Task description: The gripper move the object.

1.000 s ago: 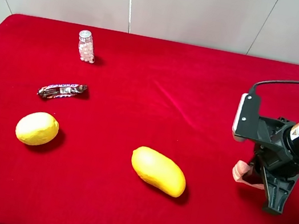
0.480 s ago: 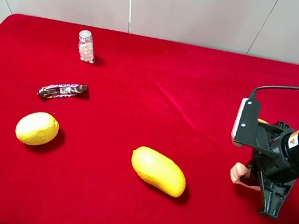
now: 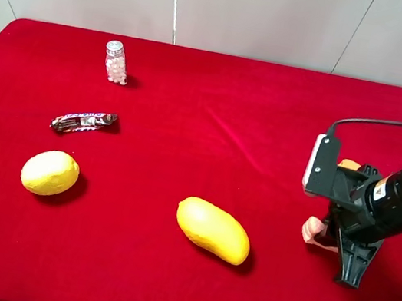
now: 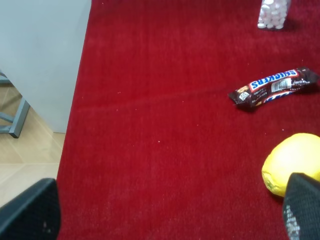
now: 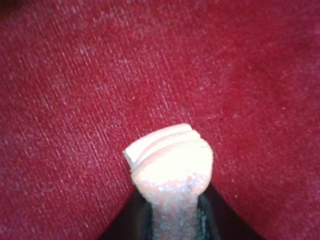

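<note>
The object [image 3: 312, 231], a small pale pink block with white layered stripes, sits low over the red cloth at the right, right of the mango [image 3: 213, 230]. My right gripper [image 3: 324, 235] is shut on it. In the right wrist view the block [image 5: 170, 167] sticks out from between the black fingers [image 5: 136, 220], its striped end forward, with only red cloth around it. My left gripper [image 4: 165, 215] stands open at the near left table corner; its fingertips [image 4: 30, 210] are wide apart with nothing between them.
A yellow lemon [image 3: 50, 172], a Snickers bar [image 3: 84, 121] and a small bottle of white pills [image 3: 115, 62] lie on the left half. An orange-topped item [image 3: 350, 164] peeks out behind the right arm. The table's left edge [image 4: 75, 115] drops to the floor.
My right gripper has carried the pink block a little to the left, toward the mango. The other items have not moved.
</note>
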You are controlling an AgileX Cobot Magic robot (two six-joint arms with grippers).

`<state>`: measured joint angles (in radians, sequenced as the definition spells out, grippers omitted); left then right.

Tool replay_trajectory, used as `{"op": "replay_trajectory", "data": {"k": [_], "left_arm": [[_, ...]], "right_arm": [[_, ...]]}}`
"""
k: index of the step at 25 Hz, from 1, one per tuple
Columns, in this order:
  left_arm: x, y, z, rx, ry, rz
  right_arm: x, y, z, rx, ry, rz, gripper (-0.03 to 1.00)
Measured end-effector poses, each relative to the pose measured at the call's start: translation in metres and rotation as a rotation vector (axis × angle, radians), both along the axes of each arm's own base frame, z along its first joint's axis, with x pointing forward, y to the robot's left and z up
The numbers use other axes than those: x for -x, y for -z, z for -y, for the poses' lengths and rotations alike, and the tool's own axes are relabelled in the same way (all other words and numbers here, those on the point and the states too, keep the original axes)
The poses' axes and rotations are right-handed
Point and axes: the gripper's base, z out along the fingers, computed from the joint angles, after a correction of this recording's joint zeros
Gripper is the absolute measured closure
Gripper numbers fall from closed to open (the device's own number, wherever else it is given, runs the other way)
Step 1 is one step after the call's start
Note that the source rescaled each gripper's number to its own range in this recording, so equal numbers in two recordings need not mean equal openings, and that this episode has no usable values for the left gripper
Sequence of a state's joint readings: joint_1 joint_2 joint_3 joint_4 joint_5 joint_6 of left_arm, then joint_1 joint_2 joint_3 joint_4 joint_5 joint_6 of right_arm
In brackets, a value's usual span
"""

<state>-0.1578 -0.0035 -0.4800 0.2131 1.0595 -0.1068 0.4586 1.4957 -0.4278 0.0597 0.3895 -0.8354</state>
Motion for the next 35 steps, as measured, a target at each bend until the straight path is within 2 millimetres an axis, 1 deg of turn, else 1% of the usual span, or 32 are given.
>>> {"op": "replay_trajectory", "data": {"k": [3,5,35], "left_arm": [[0.0000,0.0000,0.0000,0.000,0.000,0.000],[0.0000,0.0000,0.0000,0.000,0.000,0.000],[0.0000,0.0000,0.0000,0.000,0.000,0.000]], "right_arm": [[0.0018,0.0090,0.0010,0.013,0.001,-0.025,0.97],[0.0020,0.0112,0.0011,0.017,0.002,-0.032,0.97],[-0.0031,0.0106,-0.0006,0.000,-0.009,0.025,0.97]]}}
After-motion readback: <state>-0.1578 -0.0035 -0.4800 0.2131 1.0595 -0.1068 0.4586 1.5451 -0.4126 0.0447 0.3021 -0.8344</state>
